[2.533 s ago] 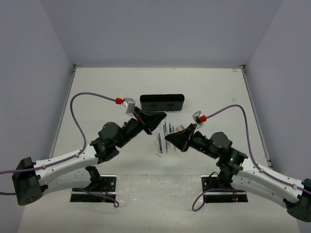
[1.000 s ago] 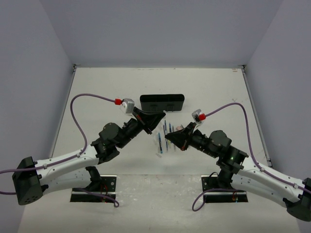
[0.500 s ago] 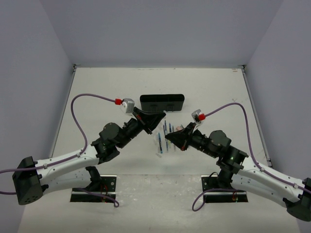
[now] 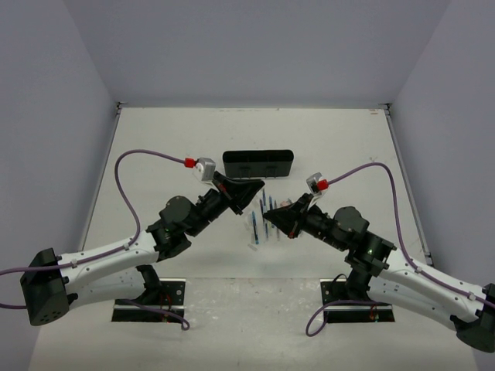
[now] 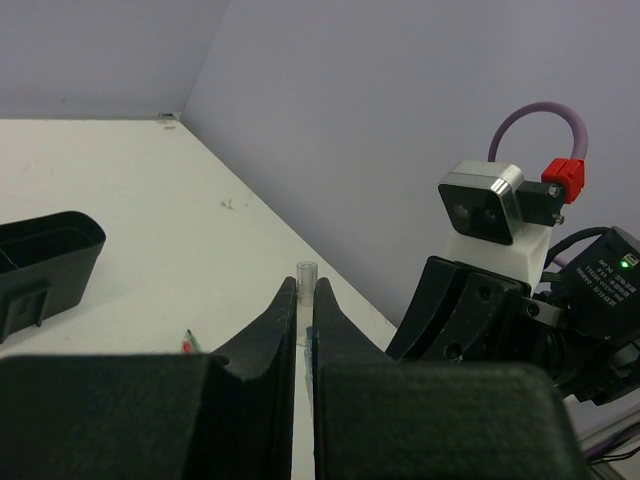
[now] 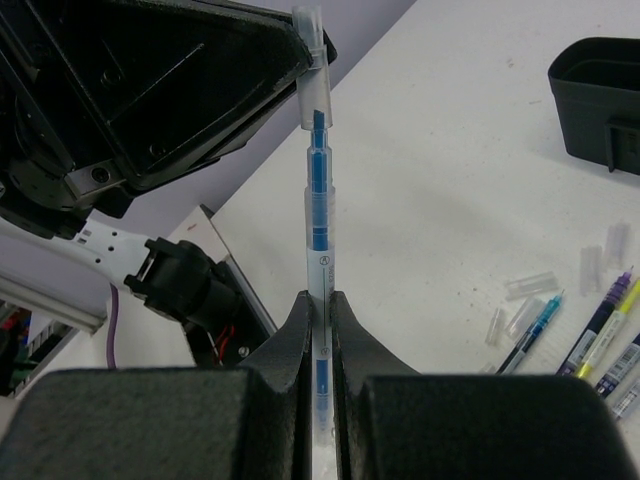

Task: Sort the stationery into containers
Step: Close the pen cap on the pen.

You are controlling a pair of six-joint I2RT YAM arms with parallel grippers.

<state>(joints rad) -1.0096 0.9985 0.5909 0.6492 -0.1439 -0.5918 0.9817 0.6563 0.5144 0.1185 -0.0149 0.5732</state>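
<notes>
Your top camera looks down from above and behind the left arm (image 4: 100,255) and right arm (image 4: 418,282) over the whole table (image 4: 155,139). Each wrist camera sits close behind its own fingers (image 6: 285,350). The two face each other, sharing the pen (image 6: 318,200) and the tray (image 5: 40,260) end.

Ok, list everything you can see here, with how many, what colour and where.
table: one, white, under everything
tray: one, black, far middle of the table
loose pens: several, blue, dark and yellow-green, lying between the arms
loose caps: several, clear, lying beside those pens
blue pen: one, clear barrel with blue inside, held off the table
clear cap: one, at that pen's tip
left tool: black, shut on the clear cap
right tool: black, shut on the blue pen
</notes>
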